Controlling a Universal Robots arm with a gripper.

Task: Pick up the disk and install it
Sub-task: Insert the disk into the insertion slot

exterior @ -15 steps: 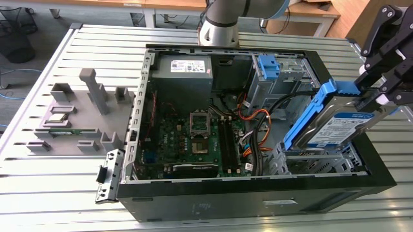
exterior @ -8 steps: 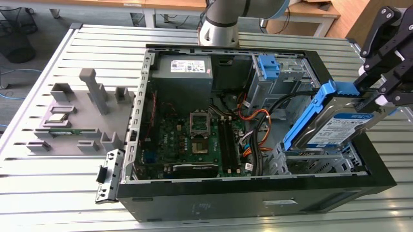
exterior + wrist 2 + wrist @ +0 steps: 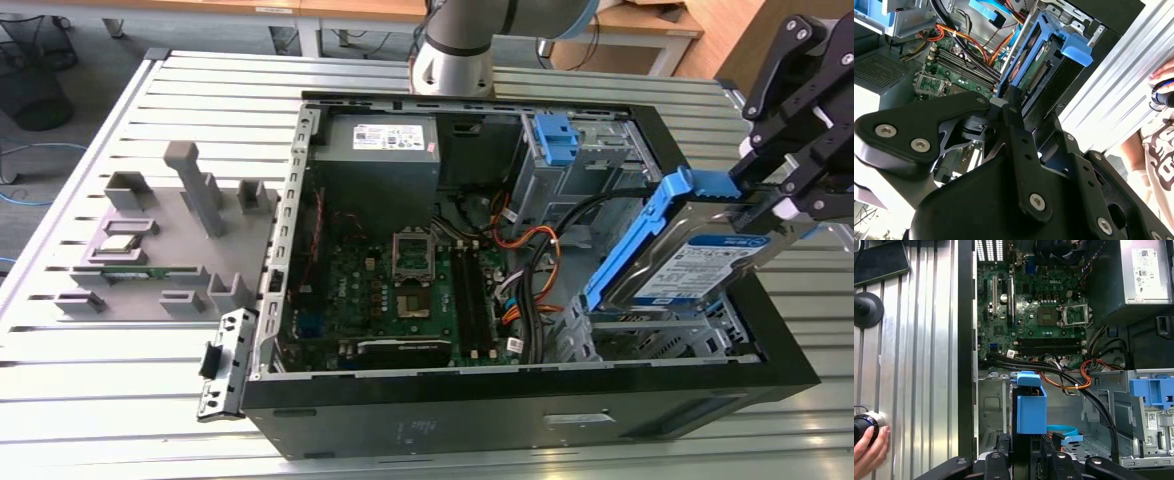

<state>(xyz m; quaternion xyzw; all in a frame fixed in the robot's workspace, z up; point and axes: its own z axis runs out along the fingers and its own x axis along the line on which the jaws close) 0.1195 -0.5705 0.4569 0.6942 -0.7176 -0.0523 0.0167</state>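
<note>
The disk is a silver drive with a white-and-blue label and blue side rails. It hangs tilted on edge over the metal drive cage at the exterior view's right of the open computer case. My black gripper is shut on its upper end. In the second wrist view the disk points down into the case from the gripper. In the first wrist view its blue rail end stands just beyond the gripper, above the cage floor.
The case holds a motherboard, a grey power-supply box, a blue bracket and loose cables. Grey fixtures stand on the slatted table on the exterior view's left. A person's hand rests on a knob beside the case.
</note>
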